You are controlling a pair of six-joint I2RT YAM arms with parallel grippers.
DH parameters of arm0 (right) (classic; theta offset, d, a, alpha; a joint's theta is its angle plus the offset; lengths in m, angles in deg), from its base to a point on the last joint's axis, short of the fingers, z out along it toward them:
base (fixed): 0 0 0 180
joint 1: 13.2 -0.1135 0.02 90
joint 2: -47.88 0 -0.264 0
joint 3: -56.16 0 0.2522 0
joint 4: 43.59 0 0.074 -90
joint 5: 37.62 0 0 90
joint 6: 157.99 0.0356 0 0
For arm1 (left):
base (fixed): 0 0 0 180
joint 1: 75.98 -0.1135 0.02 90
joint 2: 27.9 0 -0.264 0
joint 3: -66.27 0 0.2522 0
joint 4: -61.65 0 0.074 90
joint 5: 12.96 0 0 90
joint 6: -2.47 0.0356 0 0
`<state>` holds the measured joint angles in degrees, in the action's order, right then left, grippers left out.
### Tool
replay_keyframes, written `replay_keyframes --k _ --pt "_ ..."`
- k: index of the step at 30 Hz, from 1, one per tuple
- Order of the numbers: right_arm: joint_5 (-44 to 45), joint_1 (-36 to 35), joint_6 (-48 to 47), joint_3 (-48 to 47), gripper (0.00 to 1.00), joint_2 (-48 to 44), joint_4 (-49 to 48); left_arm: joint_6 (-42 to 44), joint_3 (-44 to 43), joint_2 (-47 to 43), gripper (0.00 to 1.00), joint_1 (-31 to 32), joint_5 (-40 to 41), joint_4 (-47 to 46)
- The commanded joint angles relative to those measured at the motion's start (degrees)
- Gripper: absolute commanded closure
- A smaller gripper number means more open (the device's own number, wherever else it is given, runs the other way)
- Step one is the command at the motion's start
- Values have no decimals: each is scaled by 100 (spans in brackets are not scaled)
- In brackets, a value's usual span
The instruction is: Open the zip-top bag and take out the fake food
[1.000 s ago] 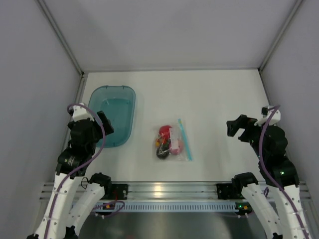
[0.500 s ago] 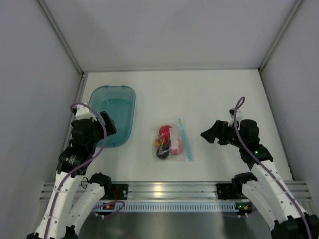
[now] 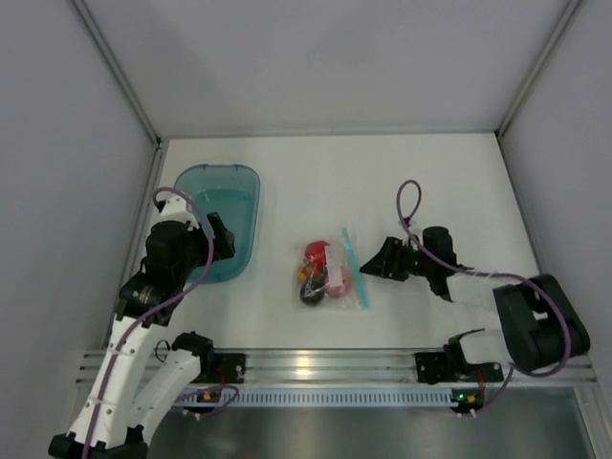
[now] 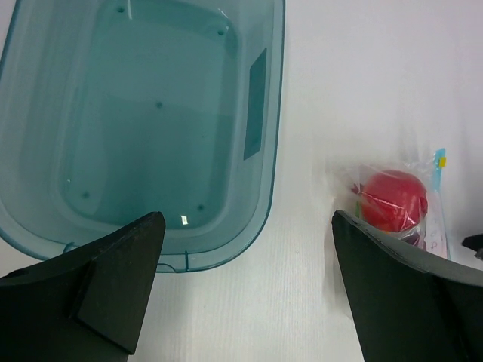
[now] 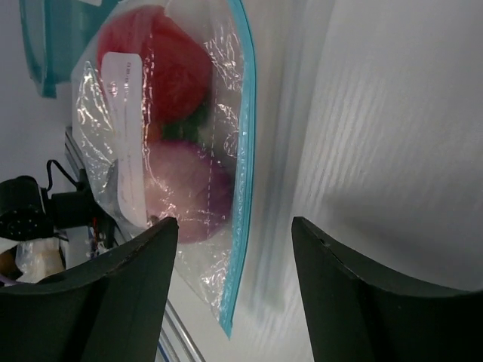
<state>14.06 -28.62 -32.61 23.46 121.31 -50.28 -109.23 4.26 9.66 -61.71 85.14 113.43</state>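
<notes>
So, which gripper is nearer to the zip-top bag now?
Right. The right gripper is close beside the zip-top bag, on the side of its blue zip strip. The left gripper is farther off, above the near rim of the teal tub.

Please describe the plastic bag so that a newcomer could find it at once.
On the white table, look right of the teal tub, near the middle. There lies a small clear bag; unlike the tub, it holds red, pink and dark toy pieces and has a light blue zip strip.

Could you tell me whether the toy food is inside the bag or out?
Inside: the red ball and pink piece show through the clear bag.
</notes>
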Motion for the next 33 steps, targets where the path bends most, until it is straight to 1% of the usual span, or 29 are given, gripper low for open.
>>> replay_keyframes --k 1,2,4,7,9,11,12,13,14,15,16,17,19,21,22,26,27,28,29,30,31,32,33 --pt "-167 -391 145 -259 37 908 -1724 113 44 32 1 24 -273 -365" --pt "-79 -452 206 -312 38 1093 -1908 121 52 32 1 24 -291 -365" --pt "-52 -584 390 -312 41 1629 -2646 130 61 23 1 50 -300 -374" --pt "-61 -751 531 -479 45 2306 -3210 139 70 23 1 68 -361 -383" --pt "-148 -839 628 -637 50 2631 -3447 148 79 41 1 85 -370 -392" --pt "-219 -901 804 -699 52 3071 -3965 157 79 58 1 94 -405 -409" --pt "-202 -901 943 -699 56 3298 -4124 157 79 76 1 94 -414 -401" --pt "-184 -910 988 -681 57 3388 -4456 157 70 76 1 94 -423 -401" --pt "-149 -901 1032 -673 61 3458 -4590 165 70 93 1 94 -432 -401" --pt "-114 -910 1102 -655 73 3537 -4678 165 79 102 1 94 -432 -401" --pt "-105 -910 1129 -664 81 3564 -4818 165 79 102 1 103 -432 -401" --pt "-87 -919 1147 -672 91 3573 -4837 165 79 111 1 103 -441 -401" --pt "-61 -937 1173 -681 97 3529 -4881 165 79 129 1 112 -458 -409" --pt "-26 -945 1173 -690 100 3372 -4811 174 79 137 1 112 -484 -401" --pt "0 -945 1156 -681 100 3301 -4759 183 79 146 1 112 -493 -409" --pt "211 -980 840 -734 100 2722 -4048 218 61 173 1 112 -599 -409" --pt "290 -1024 622 -751 100 2425 -3515 227 53 173 2 112 -625 -409" --pt "395 -1050 463 -839 100 2248 -3179 227 52 164 1 112 -660 -401" --pt "770 -1086 296 -900 100 2063 -2776 244 35 146 1 112 -713 -409" --pt "1000 -1182 -106 -988 100 1679 -1745 262 17 146 1 112 -774 -418" --pt "1220 -1244 -319 -1224 100 1483 -1291 279 9 129 1 112 -975 -427" --pt "1631 -1340 -503 -1331 100 1307 -825 314 0 94 1 112 -1046 -453" --pt "1818 -1515 -810 -1436 100 966 -473 324 0 85 1 112 -1117 -488"
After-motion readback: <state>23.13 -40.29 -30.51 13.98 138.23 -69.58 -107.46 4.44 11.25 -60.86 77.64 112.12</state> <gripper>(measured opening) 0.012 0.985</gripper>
